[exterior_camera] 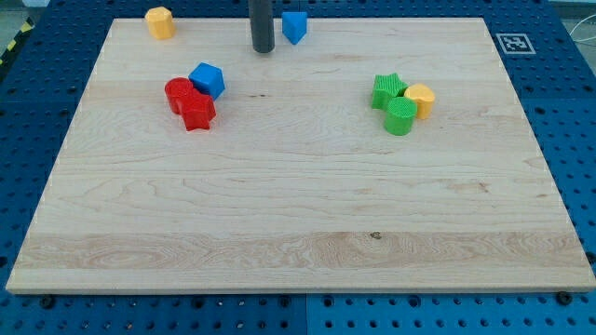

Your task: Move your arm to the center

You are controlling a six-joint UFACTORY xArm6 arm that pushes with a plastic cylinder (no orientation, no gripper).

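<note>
Our arm carried no claw, only a rod, so nothing was grasped; my tip stood at the board's top edge, just left of the blue block. The center lay open below, between the clusters. A drift toward the view's left could have clipped the blue cube touching the red blocks.

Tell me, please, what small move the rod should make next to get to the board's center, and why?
Probably slide my tip toward the view's bottom and slightly right. It sits near the board's top edge, just left of the blue block. The path to the middle looks open, running between the red and blue cluster and the green and yellow cluster.
</note>
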